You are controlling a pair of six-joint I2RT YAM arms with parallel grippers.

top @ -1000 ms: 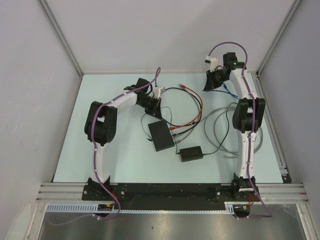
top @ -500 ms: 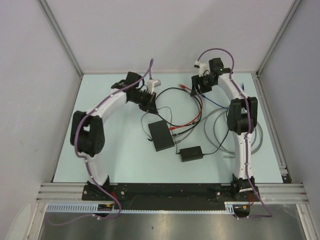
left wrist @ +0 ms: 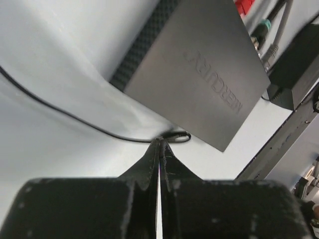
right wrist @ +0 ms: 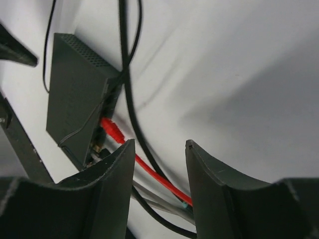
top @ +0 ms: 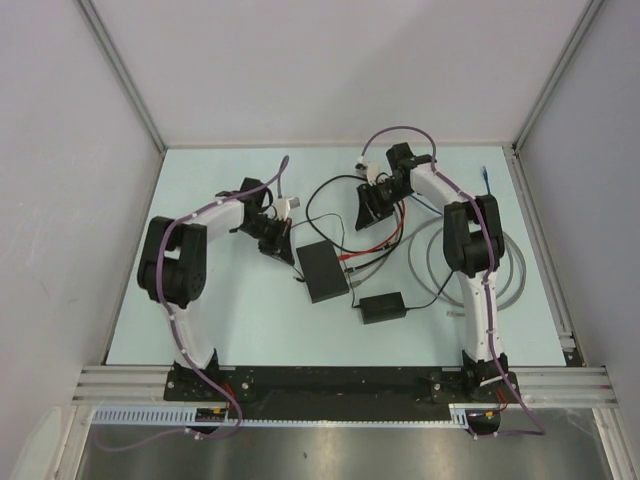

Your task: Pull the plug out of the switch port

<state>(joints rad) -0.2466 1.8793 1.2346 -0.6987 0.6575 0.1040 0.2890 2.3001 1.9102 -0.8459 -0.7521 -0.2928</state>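
Note:
The switch is a flat matte-black box in the middle of the table. It also shows in the left wrist view and the right wrist view. A red plug on a red cable sits in a port on its right edge, beside a grey and a black lead. My left gripper is shut and empty, just left of the box's far-left corner. My right gripper is open and empty, above the red cable behind the box's right side.
A smaller black power-adapter brick lies at the near right of the switch. A grey cable coil lies to the right, a blue cable at the far right. A thin black cable loops behind the switch.
The right arm has swung down and inward toward the switch. The left gripper came near its left corner. The right gripper moved left and nearer, over the cables.

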